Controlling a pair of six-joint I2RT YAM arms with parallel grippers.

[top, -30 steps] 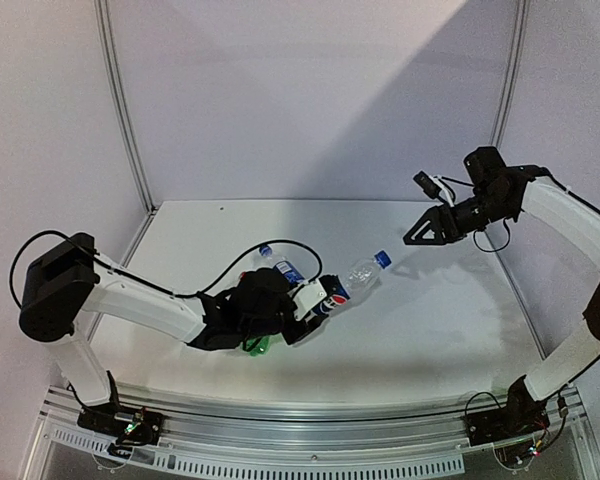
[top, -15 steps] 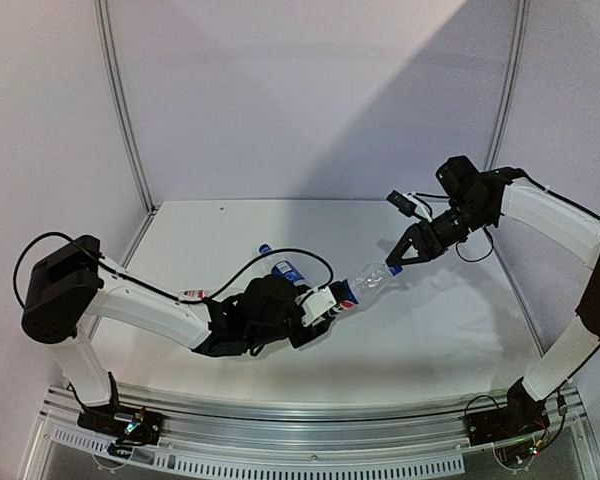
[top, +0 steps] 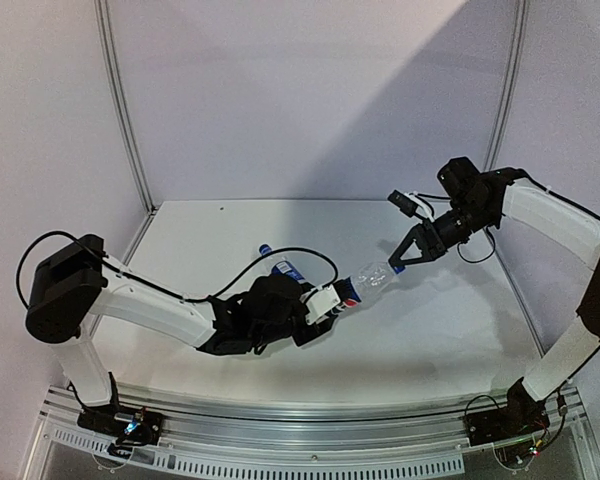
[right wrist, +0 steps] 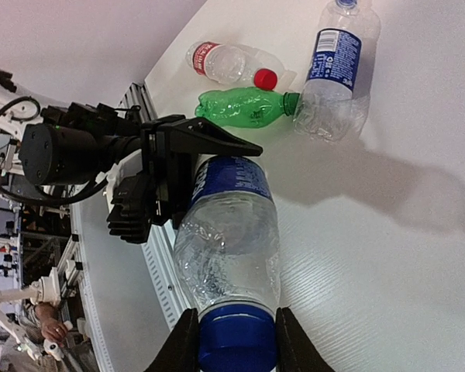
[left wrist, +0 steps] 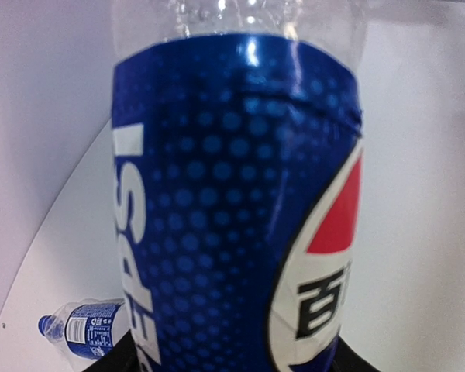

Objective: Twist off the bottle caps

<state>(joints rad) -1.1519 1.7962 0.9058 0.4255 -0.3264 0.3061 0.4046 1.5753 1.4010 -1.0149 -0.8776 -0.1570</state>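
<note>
Left jaws: clamped around the Pepsi bottle (top: 368, 282) at its label, holding it clear of the bench (top: 450, 330).
Right jaws: closed on its blue cap (right wrist: 236, 341).
Risk: the bottle may twist inside the left grip, leaving the cap tight.

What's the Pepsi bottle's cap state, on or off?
On. In the right wrist view the blue cap sits on the neck of the Pepsi bottle, with the right pincer shut on it.

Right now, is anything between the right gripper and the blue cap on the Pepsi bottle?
Nothing visible. The right gripper is shut on the round blue plastic cap of the clear Pepsi-label bottle, which the left gripper holds.
</note>
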